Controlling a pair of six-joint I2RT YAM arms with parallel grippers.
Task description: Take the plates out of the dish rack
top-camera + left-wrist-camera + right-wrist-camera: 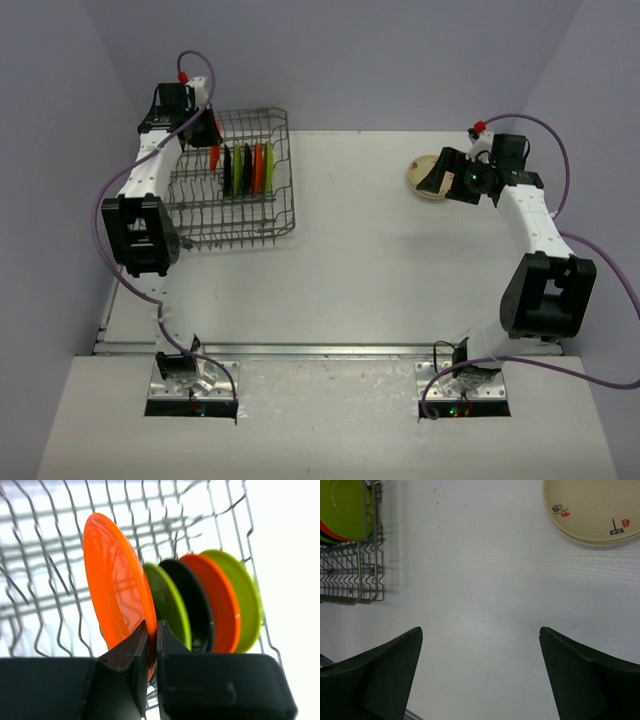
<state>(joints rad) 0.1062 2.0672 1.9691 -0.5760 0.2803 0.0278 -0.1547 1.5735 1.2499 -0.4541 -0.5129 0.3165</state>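
The plates (258, 167) are standing on edge in the rack (282, 205), over at the table's (380, 260) far left. The left gripper (152, 640) is pinching the rim of the nearest orange plate (112, 580), jaws nearly closed. The right gripper (480, 645) is hanging wide open, gripping nothing, near the cream plate (592, 510).

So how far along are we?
One cream plate lies on the table, outside the rack. The left gripper is shut on the end orange plate inside the rack. Five more wait behind it: black, green, black, orange, green. The right gripper is open, empty.
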